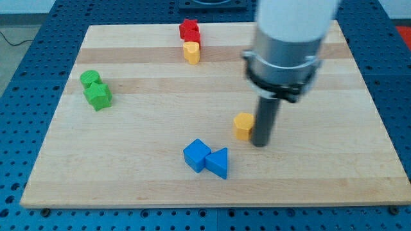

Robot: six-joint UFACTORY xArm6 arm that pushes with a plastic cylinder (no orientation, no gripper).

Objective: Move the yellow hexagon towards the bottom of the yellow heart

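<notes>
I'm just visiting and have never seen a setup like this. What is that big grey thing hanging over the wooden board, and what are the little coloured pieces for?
The grey cylinder is the end of a robot arm. It has no hand; it ends in a dark rod, and the rod's lower end, my tip, slides on the wooden board to push blocks. It holds nothing. There is one picture, taken from a camera looking down at the board.

On the board lie small blocks. The yellow hexagon sits just to the view's left of my tip, close or touching. The yellow heart is near the view's top, with a red block right behind it. Two green blocks are at the view's left, and a blue cube and blue triangle sit together near the bottom.
</notes>
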